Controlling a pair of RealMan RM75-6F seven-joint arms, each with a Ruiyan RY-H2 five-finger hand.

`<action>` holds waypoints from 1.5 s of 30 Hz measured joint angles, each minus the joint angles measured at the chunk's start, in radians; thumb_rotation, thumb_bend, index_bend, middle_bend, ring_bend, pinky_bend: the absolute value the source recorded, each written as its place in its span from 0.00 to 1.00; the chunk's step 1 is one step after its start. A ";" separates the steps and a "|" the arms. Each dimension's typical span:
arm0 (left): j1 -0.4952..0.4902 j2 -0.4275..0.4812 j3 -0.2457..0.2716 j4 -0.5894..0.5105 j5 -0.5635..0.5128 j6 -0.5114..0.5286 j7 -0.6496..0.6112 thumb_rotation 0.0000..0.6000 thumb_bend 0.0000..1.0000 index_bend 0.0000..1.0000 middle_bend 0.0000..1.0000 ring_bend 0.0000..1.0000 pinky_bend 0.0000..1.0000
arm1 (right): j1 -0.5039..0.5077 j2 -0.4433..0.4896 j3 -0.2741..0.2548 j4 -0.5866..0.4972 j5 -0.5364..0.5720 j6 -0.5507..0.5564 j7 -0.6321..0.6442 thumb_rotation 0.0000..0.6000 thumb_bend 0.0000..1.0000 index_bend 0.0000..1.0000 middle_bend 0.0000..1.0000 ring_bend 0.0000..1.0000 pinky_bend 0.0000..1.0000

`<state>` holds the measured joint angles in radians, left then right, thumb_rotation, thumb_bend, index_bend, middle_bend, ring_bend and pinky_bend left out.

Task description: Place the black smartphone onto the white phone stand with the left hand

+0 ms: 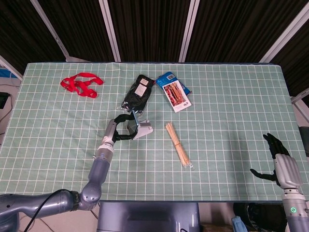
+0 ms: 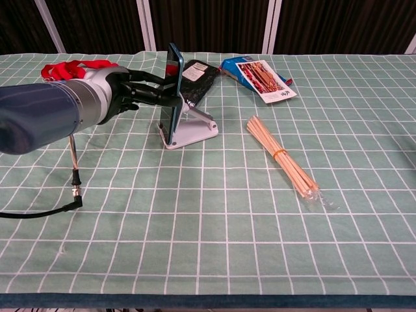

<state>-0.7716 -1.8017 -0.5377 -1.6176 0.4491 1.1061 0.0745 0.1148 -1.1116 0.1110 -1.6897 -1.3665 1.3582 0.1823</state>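
The black smartphone point(image 2: 173, 92), its edge showing blue, stands on its lower edge in the white phone stand point(image 2: 197, 129) and leans back against the rest. My left hand point(image 2: 133, 91) reaches in from the left, and its fingers point(image 2: 158, 95) still hold the phone's upper part. From the head view, the left hand point(image 1: 119, 127) curls around the phone point(image 1: 134, 125) on the stand point(image 1: 144, 130) at mid-table. My right hand point(image 1: 280, 162) hangs with fingers spread over the table's right front corner, holding nothing.
A black pouch point(image 1: 138, 92) lies just behind the stand, with a blue snack packet point(image 1: 166, 79) to its right. A bundle of wooden sticks point(image 1: 178, 151) lies right of the stand. A red lanyard point(image 1: 81, 84) sits far left. A cable point(image 2: 75, 175) hangs under my left arm.
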 measured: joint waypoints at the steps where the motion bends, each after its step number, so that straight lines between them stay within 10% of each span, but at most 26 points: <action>1: -0.001 0.000 0.001 0.001 -0.001 -0.001 0.002 1.00 0.45 0.48 0.55 0.14 0.00 | 0.000 0.000 0.000 0.000 0.000 0.000 0.000 1.00 0.11 0.00 0.00 0.00 0.15; 45: -0.005 0.009 0.019 0.003 0.016 -0.012 0.025 1.00 0.35 0.21 0.19 0.03 0.00 | -0.001 0.005 0.000 -0.007 0.005 -0.007 0.012 1.00 0.11 0.00 0.00 0.00 0.15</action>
<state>-0.7768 -1.7932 -0.5190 -1.6148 0.4649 1.0944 0.0992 0.1140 -1.1065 0.1107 -1.6967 -1.3617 1.3513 0.1939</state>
